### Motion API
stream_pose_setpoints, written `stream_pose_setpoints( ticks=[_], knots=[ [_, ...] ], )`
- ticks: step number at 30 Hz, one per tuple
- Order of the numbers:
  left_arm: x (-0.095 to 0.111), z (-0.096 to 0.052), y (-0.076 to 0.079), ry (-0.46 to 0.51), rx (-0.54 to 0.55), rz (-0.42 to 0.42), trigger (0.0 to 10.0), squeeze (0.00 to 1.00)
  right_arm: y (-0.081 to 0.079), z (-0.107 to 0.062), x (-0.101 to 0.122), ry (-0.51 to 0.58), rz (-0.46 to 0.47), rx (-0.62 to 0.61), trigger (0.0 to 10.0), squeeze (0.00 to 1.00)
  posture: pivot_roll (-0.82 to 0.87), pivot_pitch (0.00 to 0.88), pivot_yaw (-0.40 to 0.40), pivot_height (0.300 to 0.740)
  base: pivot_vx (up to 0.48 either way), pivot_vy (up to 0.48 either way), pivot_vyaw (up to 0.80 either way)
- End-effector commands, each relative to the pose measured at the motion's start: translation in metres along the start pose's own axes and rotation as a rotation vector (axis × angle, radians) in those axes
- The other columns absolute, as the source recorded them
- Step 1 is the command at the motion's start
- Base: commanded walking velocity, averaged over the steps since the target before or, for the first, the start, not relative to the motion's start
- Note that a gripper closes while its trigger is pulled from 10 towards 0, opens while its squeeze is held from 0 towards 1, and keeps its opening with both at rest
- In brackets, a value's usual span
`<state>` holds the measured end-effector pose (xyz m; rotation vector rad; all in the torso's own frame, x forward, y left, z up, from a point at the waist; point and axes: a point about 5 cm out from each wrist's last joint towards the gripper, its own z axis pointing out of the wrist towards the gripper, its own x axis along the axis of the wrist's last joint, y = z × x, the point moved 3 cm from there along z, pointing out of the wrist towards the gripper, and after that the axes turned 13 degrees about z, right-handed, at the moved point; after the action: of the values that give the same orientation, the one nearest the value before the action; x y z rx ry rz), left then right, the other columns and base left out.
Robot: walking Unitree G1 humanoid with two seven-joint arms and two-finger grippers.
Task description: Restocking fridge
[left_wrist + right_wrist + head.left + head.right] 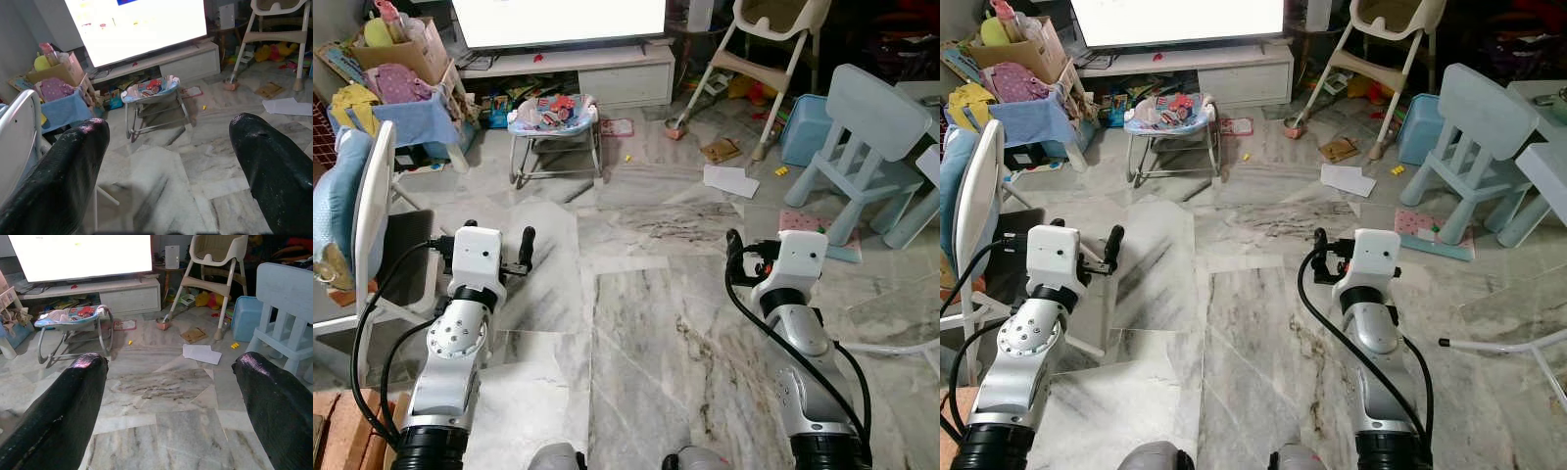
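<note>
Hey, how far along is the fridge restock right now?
Nothing looks done yet. The robot faces a living room: a baby bouncer and a blue child's chair stand on the marble floor. Nothing is in hand: the left tool and right tool are both open and empty. Finding the fridge and the items is all left.

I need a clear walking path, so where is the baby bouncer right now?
The baby bouncer sits ahead, left of centre, on the marble floor before the white TV cabinet.

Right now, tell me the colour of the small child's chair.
Pale blue chair, clearest in the left eye view.
</note>
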<state>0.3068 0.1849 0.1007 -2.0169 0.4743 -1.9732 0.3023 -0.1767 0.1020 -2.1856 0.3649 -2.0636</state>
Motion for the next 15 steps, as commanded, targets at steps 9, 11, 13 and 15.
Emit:
stream_pose_setpoints(
  ticks=[9,11,13,15],
  knots=[
    [0.003,0.001,-0.002,0.005,0.002,0.020,10.0,0.00,-0.001,0.000,-0.002,-0.010,0.001,-0.001,10.0,0.00,0.04,0.000,0.076,0.740,0.000,0.000,0.00],
    [-0.002,-0.001,0.003,-0.023,-0.002,-0.024,10.0,0.00,-0.012,0.011,0.009,0.028,-0.029,0.036,10.0,0.00,0.05,0.000,-0.009,0.740,0.000,0.000,0.00],
    [-0.004,-0.002,0.005,-0.028,0.002,-0.044,10.0,0.00,-0.016,0.016,0.015,0.042,-0.038,0.052,10.0,0.00,0.05,0.000,-0.008,0.740,0.000,0.000,0.00],
    [-0.005,-0.002,0.006,-0.031,-0.001,-0.046,10.0,0.00,-0.015,0.016,0.013,0.031,-0.018,0.046,10.0,0.00,0.05,0.000,-0.010,0.740,0.000,0.000,-0.20]
  ],
)
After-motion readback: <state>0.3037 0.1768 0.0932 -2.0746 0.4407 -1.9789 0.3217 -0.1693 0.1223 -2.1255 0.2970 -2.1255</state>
